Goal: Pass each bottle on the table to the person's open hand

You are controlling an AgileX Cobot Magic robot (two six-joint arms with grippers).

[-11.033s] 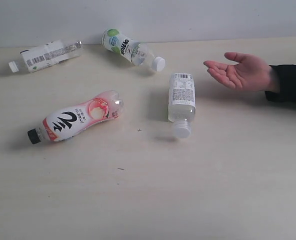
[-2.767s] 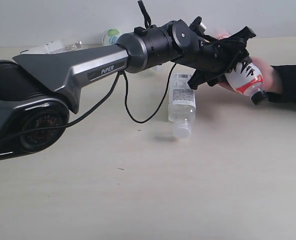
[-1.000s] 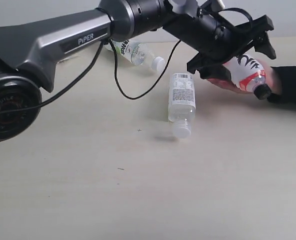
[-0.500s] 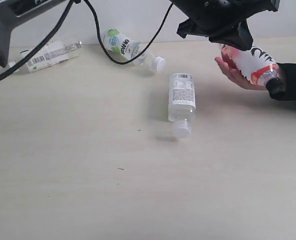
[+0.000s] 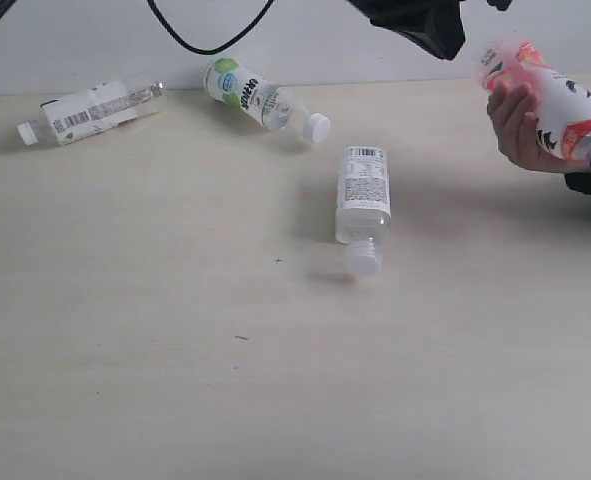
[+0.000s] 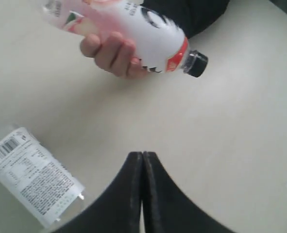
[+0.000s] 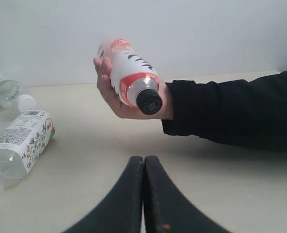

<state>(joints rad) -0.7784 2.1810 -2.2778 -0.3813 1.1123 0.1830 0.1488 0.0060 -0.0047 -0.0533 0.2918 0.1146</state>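
Since a second ago the left arm has risen away above the counter (image 5: 175, 380). Its left end effector (image 6: 142, 160), fingers pressed together and empty, hangs at 1 o'clock. The right end effector (image 7: 144, 162) is likewise pressed together, holding nothing. At 2 o'clock the person's hand (image 5: 513, 125) grips the pink-red bottle (image 5: 555, 100), raised off the counter. Three white-capped bottles lie flat: the barcode bottle (image 5: 363, 190) at centre, the green-white bottle (image 5: 247, 90) near 12, the white-label bottle (image 5: 90, 110) at 10. They look light, thin-walled, slick and prone to rolling, so clamp across the labelled midbody.
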